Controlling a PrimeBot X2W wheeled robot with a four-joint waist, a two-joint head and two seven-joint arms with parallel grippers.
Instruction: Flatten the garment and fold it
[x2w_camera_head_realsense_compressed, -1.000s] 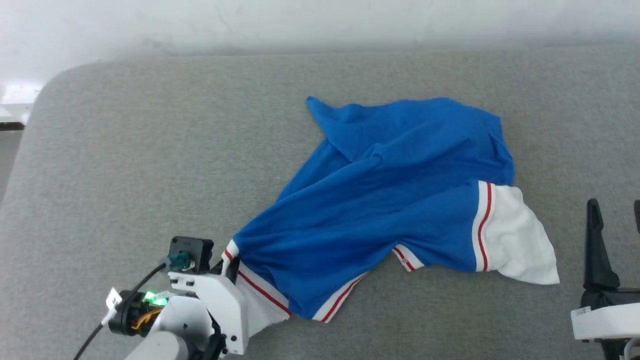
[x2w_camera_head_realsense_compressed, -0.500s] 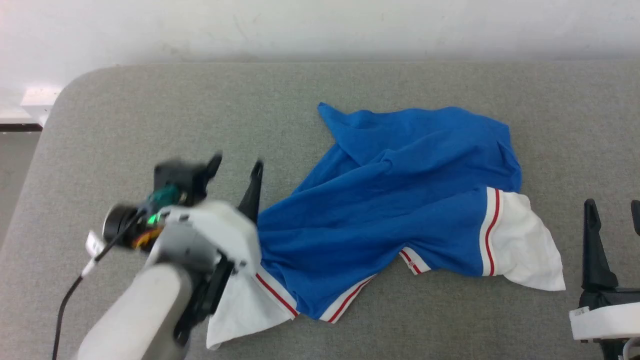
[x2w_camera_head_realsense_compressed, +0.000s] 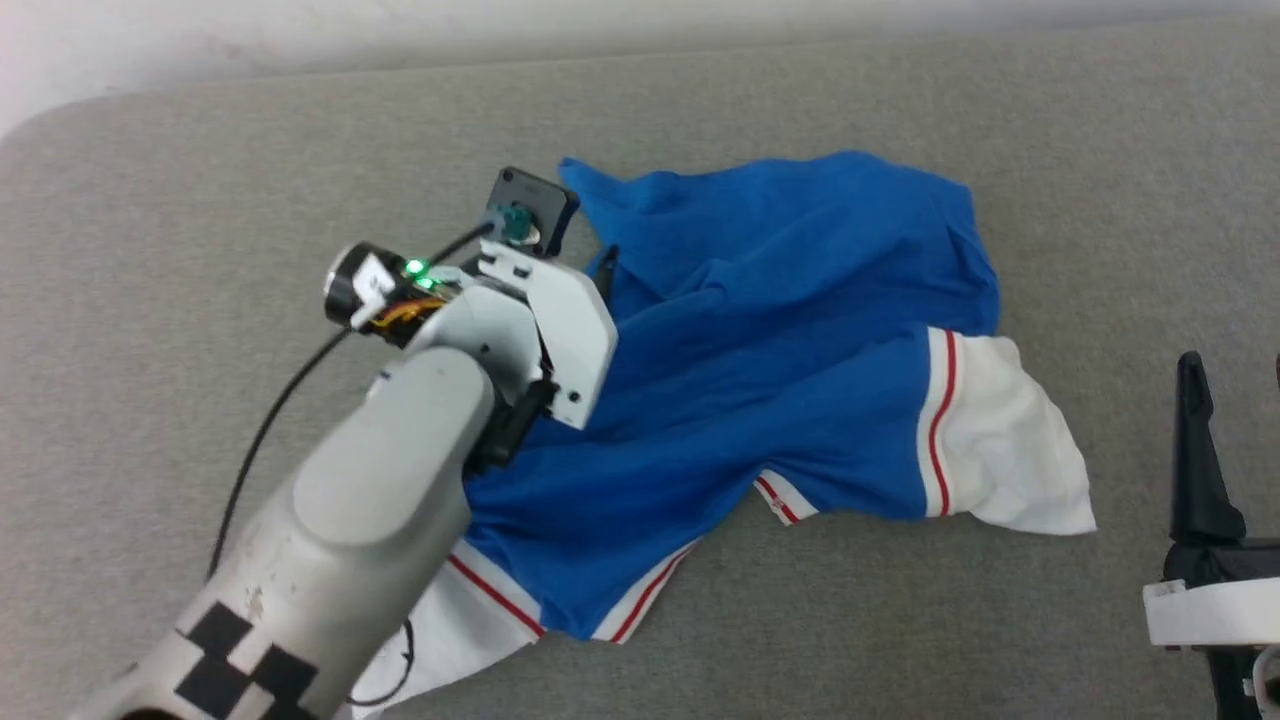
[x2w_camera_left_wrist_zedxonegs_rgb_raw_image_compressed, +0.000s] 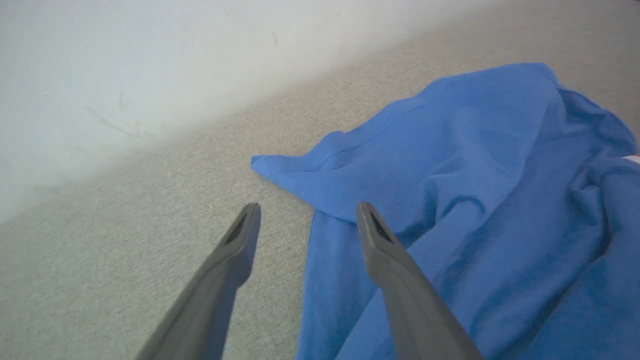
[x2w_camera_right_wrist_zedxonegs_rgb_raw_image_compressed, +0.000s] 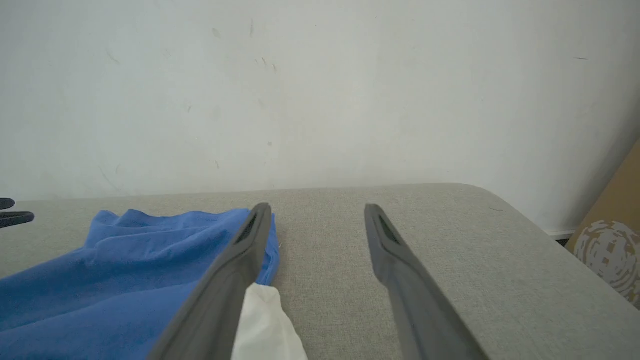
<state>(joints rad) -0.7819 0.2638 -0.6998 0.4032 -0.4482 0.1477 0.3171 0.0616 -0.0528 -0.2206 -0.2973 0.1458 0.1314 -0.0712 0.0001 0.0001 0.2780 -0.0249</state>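
Note:
The garment (x2w_camera_head_realsense_compressed: 780, 340), bright blue with white sleeves edged in red, lies crumpled on the grey padded table (x2w_camera_head_realsense_compressed: 200, 200). One white sleeve (x2w_camera_head_realsense_compressed: 1010, 440) spreads to the right, and the other pokes out under my left forearm at the near left. My left gripper (x2w_camera_head_realsense_compressed: 580, 250) hovers open at the garment's far-left blue corner. In the left wrist view that gripper (x2w_camera_left_wrist_zedxonegs_rgb_raw_image_compressed: 307, 210) has one finger over bare table and the other over the blue cloth (x2w_camera_left_wrist_zedxonegs_rgb_raw_image_compressed: 475, 175), with nothing held. My right gripper (x2w_camera_head_realsense_compressed: 1235, 370) stands open beside the right sleeve, and in the right wrist view (x2w_camera_right_wrist_zedxonegs_rgb_raw_image_compressed: 317, 209) it is empty.
A white wall (x2w_camera_right_wrist_zedxonegs_rgb_raw_image_compressed: 320, 90) rises behind the table's far edge. The table's rounded right corner (x2w_camera_right_wrist_zedxonegs_rgb_raw_image_compressed: 480, 192) has a brown cardboard box (x2w_camera_right_wrist_zedxonegs_rgb_raw_image_compressed: 612, 240) beyond it. A black cable (x2w_camera_head_realsense_compressed: 270, 420) trails from my left wrist.
My left gripper let go of the near-left white sleeve, opened, and travelled away to the garment's far-left blue corner. The head camera has also shifted. The right gripper stayed put.

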